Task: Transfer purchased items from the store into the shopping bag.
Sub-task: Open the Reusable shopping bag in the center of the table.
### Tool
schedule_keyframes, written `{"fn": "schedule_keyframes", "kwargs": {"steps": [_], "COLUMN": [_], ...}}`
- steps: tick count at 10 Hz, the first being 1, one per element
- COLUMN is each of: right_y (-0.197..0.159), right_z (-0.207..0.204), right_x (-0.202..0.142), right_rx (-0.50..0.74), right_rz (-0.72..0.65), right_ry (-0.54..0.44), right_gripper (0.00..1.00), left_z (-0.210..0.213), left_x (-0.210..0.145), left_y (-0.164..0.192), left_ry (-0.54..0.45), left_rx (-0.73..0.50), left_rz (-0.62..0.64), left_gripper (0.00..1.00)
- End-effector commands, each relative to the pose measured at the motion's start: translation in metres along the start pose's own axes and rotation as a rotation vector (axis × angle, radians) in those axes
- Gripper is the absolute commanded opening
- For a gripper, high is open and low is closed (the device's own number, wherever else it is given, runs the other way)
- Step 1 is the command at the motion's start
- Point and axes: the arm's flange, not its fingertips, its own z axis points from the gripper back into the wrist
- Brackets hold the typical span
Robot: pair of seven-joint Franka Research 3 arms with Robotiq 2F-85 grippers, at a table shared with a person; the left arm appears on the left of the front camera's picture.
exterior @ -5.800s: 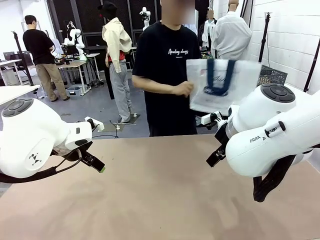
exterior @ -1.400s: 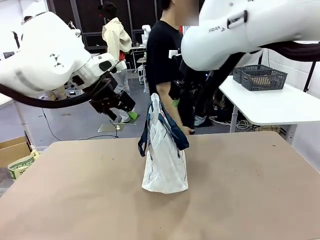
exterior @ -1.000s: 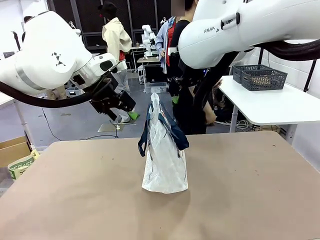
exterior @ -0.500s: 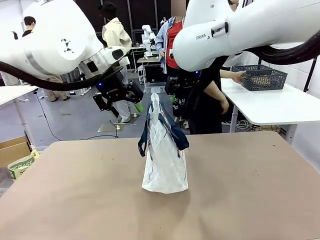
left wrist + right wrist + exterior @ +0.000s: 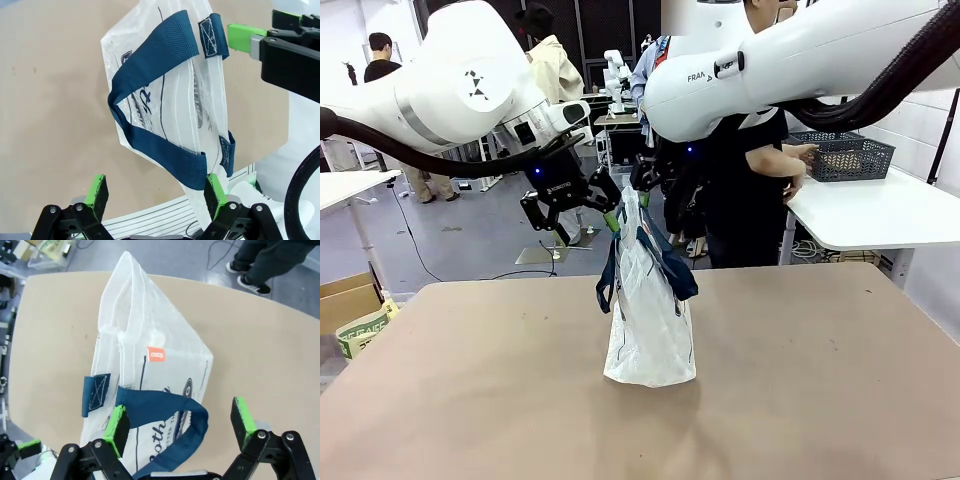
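Moved: left gripper and right gripper brought in over shopping bag, frame centre.
Left jaws: spread wide, nothing pinched.
Right jaws: spread wide, nothing held.

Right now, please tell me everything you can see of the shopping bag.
The shopping bag is translucent whitish plastic with navy strap handles, dark lettering, a round navy logo and a small orange tag. It stands upright, its mouth nearly closed, on the brown table. The open left gripper and open right gripper flank its top; contact is unclear.
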Motion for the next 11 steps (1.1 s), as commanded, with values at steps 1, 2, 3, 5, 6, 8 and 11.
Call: {"fn": "schedule_keyframes", "kwargs": {"steps": [1,2,3,5,6,8,11], "right_y": [0.002,0.003,0.003,0.002,0.002,0.007,0.010], "right_z": [-0.004,-0.007,-0.009,-0.009,-0.006,0.000,0.003], "right_x": [0.004,0.004,0.003,0.003,0.002,-0.001,-0.003], "right_rx": [0.066,0.091,0.099,0.109,0.107,0.103,0.103], "right_rz": [-0.040,-0.053,-0.061,-0.081,-0.083,-0.066,-0.054], "right_ry": [0.019,0.033,0.042,0.025,0.017,0.000,-0.004], "right_gripper": [1.00,1.00,1.00,1.00,1.00,1.00,1.00], "left_z": [0.006,0.005,0.003,0.000,0.000,-0.003,-0.009], "left_x": [0.001,0.000,0.000,0.000,-0.001,-0.001,0.001], "left_y": [-0.003,-0.004,-0.004,-0.004,-0.004,-0.004,0.000], "left_ry": [0.008,0.016,0.026,0.030,0.031,0.038,0.041], "left_rx": [-0.026,-0.040,-0.045,-0.053,-0.056,-0.059,-0.063], "left_rz": [-0.009,-0.016,-0.018,-0.018,-0.019,-0.021,-0.013], "left_gripper": [1.00,1.00,1.00,1.00,1.00,1.00,1.00]}}
